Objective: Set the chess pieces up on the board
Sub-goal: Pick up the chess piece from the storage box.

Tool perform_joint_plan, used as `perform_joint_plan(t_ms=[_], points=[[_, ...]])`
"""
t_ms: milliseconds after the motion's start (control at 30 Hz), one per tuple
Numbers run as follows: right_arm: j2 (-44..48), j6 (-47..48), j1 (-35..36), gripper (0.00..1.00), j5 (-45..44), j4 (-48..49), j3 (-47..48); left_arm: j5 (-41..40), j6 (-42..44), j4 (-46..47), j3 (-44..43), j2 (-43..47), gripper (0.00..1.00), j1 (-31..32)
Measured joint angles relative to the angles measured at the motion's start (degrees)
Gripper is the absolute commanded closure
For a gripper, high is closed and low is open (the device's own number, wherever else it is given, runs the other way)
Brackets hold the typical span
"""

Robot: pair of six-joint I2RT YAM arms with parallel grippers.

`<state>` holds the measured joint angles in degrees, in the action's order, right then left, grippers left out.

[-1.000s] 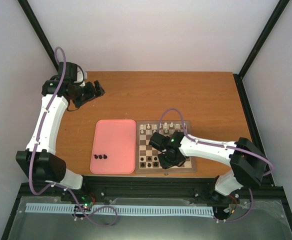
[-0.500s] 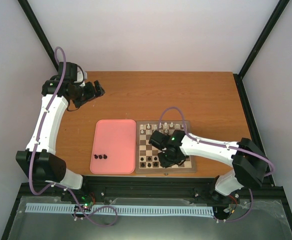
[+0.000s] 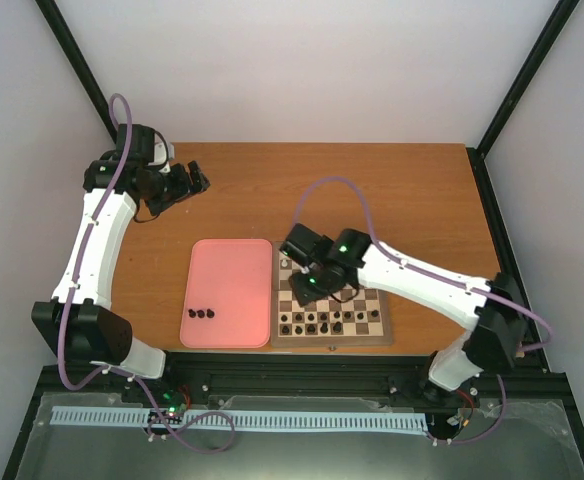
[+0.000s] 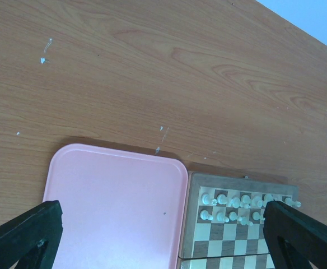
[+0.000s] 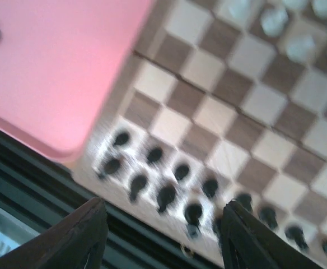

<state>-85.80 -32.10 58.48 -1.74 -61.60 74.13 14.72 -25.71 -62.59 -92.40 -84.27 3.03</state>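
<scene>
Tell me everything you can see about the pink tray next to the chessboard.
The pink tray is a plain rectangle with rounded corners and a low raised rim. It is smooth and looks like plastic. It lies flat on the wooden table, its long side running away from the arms. It sits just left of the chessboard, edge close beside edge; whether they touch is unclear. Three small black chess pieces sit in a row near its near left corner.

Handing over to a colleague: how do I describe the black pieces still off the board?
Find the wooden table, then the pink tray left of the chessboard. Toward its edge nearest the robot sit three black pieces in a row, the only things on the tray; every other piece stands on the board.
</scene>
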Motion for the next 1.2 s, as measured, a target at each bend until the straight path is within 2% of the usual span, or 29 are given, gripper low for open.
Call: perform_joint_plan(t_ms=[167, 433, 567, 833, 1200], points=[[-11.5, 5.9, 0.0, 0.44, 3.1, 3.1, 12.6, 0.1, 0.0, 0.0, 0.0, 0.0, 0.0, 0.0], [-38.3, 15.3, 2.6, 0.44, 11.0, 5.0, 36.5, 0.1, 0.0, 0.0, 0.0, 0.7, 0.0, 0.0], [-46.7, 18.1, 4.7, 0.44, 14.2, 4.1, 45.8, 0.1, 0.0, 0.0, 0.0, 1.8, 0.0, 0.0], [-52.2, 21.7, 7.4, 0.44, 17.5, 1.6, 55.6, 0.3, 0.0, 0.0, 0.2, 2.3, 0.0, 0.0], [-56.7, 22.7, 7.6, 0.5, 18.6, -0.3, 56.3, 0.4, 0.0, 0.0, 0.4, 2.3, 0.0, 0.0]])
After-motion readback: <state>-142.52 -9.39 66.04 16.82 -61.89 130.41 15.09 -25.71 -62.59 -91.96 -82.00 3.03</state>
